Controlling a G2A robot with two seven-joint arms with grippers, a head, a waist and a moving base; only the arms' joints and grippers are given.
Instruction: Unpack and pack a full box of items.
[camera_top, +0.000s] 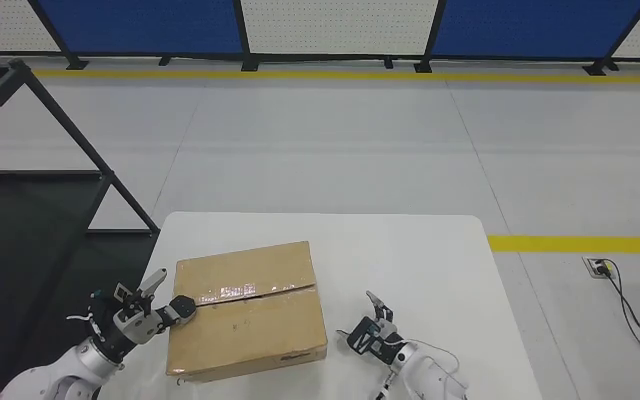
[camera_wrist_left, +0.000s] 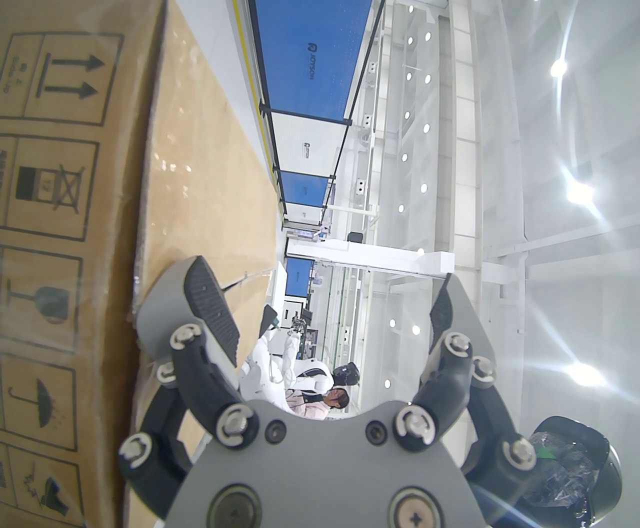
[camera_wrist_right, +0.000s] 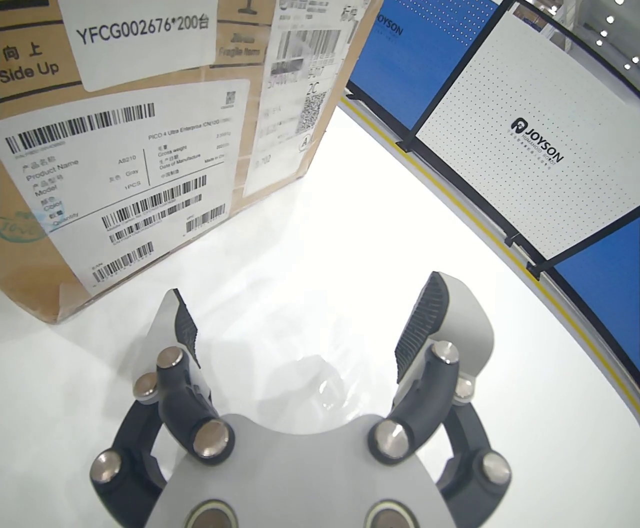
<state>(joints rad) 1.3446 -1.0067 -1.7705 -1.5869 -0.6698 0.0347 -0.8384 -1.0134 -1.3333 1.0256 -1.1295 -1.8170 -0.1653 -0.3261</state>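
Observation:
A closed brown cardboard box (camera_top: 248, 310) lies on the white table (camera_top: 420, 260), its top flaps held by a strip of clear tape along the seam. My left gripper (camera_top: 168, 297) is open at the box's left edge, one finger resting on the taped top (camera_wrist_left: 210, 165) and the other off to the side in the air. The box's side with printed handling symbols (camera_wrist_left: 45, 210) is close by it. My right gripper (camera_top: 372, 322) is open just above the table, to the right of the box, with nothing between its fingers. It faces the box's labelled side (camera_wrist_right: 125, 150).
A dark metal rack (camera_top: 50, 190) stands off the table's left side. Blue and white partition panels (camera_top: 330, 25) line the far floor behind a yellow floor line. The table's far edge and far right are bare.

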